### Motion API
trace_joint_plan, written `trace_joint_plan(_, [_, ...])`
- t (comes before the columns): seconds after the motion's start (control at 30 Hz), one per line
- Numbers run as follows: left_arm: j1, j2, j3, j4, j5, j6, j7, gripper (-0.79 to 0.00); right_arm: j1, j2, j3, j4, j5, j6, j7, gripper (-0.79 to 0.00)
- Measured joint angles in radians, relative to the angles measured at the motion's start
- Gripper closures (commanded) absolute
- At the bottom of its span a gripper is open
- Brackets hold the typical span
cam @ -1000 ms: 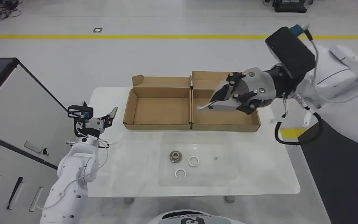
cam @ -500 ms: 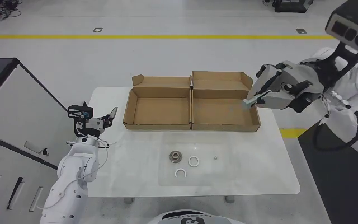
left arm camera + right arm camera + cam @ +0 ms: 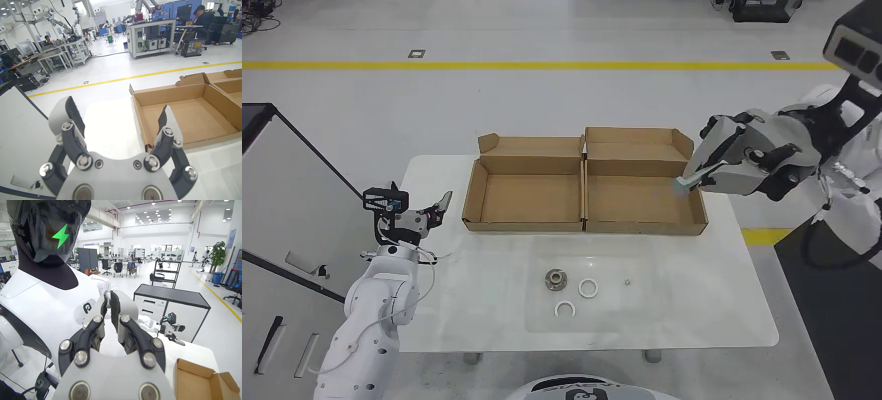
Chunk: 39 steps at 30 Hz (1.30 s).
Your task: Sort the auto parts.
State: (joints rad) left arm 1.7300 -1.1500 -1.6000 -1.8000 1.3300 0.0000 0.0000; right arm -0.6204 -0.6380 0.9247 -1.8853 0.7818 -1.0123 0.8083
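Note:
My right gripper (image 3: 110, 295) is shut on a threaded metal bolt (image 3: 107, 301), held lengthwise between the pads. In the top view the right gripper (image 3: 692, 180) hangs over the right wall of the right cardboard box (image 3: 637, 200). The left cardboard box (image 3: 527, 198) beside it has a bare floor. On the table in front of the boxes lie a metal hub (image 3: 556, 277), a white ring (image 3: 588, 288), a white half ring (image 3: 565, 310) and a small nut (image 3: 628, 282). My left gripper (image 3: 117, 109) is open and holds nothing, above the table's left edge (image 3: 437, 205).
A grey-topped white cabinet (image 3: 282, 200) stands to the left of the table. The left box's near corner (image 3: 146, 145) sits close to my left gripper's fingers. A yellow floor line (image 3: 492, 66) runs behind the table.
My right gripper moved from above the right box's floor out to its right wall, with the bolt still in it, then held still. The left arm has not moved.

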Motion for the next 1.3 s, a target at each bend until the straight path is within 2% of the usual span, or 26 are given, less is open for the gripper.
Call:
trace_joint_plan(0.63, [0.0, 0.0, 0.0, 0.0, 0.0, 0.0, 0.0, -0.785, 0.0, 0.0, 0.0, 0.0, 0.0, 0.0, 0.0, 0.0])
trace_joint_plan(0.77, [0.0, 0.0, 0.0, 0.0, 0.0, 0.0, 0.0, -0.785, -0.022, -0.006, 0.009, -0.028, -0.013, 0.015, -0.045, 0.0])
trace_joint_plan(0.97, [0.0, 0.0, 0.0, 0.0, 0.0, 0.0, 0.0, -0.785, -0.056, -0.03, 0.001, -0.084, 0.075, 0.0, -0.065, 0.0])
trace_joint_plan(1.2, [0.0, 0.0, 0.0, 0.0, 0.0, 0.0, 0.0, -0.785, -0.081, -0.079, 0.003, -0.118, 0.232, 0.0, -0.003, 0.0])
trace_joint_plan(1.3, [0.0, 0.0, 0.0, 0.0, 0.0, 0.0, 0.0, -0.785, -0.088, -0.101, 0.0, -0.124, 0.252, 0.0, 0.0, 0.0])
